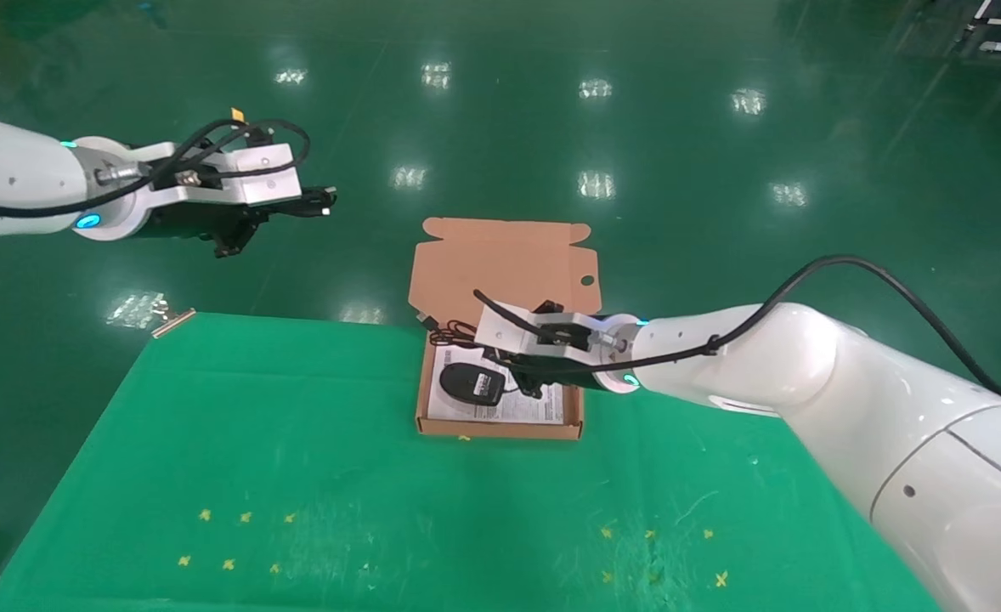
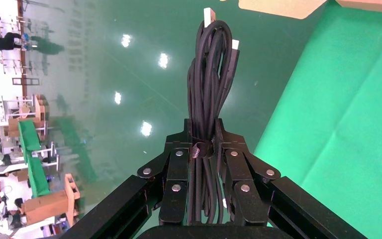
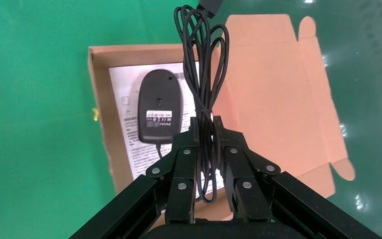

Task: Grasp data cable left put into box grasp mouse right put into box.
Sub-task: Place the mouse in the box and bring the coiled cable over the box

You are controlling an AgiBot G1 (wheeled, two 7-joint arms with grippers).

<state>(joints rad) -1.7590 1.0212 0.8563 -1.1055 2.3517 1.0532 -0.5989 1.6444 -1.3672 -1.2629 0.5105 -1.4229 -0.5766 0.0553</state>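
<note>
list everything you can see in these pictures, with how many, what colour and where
data cable: one, black bundle with silvery plug ends, held in the left gripper, off the table to the left
mouse: one, black, lying underside up on the leaflet in the box
mouse cord: one, thin black loops, pinched by the right gripper over the box
box: one, orange-brown cardboard, lid open, at the table's far edge
leaflet: one, white, printed, on the box floor
table cloth: one, green
left gripper: one, black, shut on the data cable
right gripper: one, black, shut on the mouse cord
</note>
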